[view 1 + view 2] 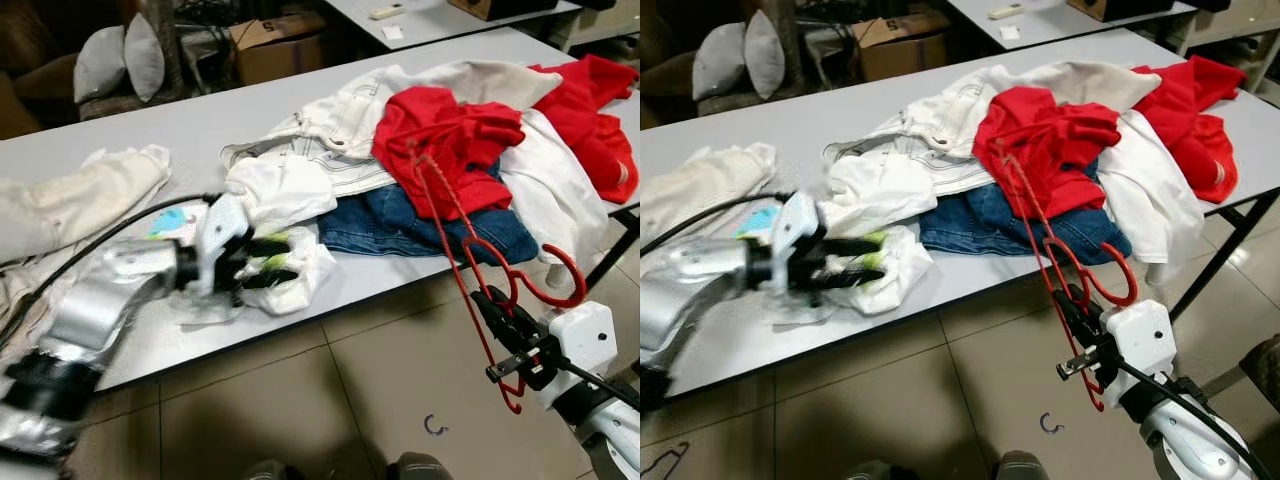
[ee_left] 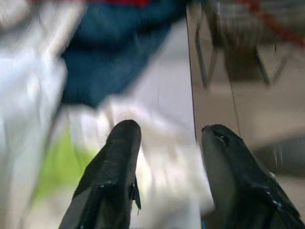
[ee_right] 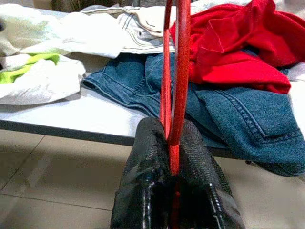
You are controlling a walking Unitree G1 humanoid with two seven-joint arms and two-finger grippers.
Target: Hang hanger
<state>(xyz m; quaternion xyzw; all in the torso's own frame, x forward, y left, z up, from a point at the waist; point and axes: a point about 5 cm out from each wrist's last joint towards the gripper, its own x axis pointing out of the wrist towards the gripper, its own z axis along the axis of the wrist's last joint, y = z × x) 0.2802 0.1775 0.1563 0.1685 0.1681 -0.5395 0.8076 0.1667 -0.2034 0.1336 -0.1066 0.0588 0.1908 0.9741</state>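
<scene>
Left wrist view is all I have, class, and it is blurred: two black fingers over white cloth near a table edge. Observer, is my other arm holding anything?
Observer: Yes. The right claw is shut on a red wire hanger.
Operator: Where does that hanger sit?
Observer: The claw holds it in the air by the grey table edge; its far end is in front of the crumpled red garment.
Operator: And what is my left claw over?
Observer: The left claw, open, is over a white cloth with a lime-green patch, beside blue denim jeans.
</scene>
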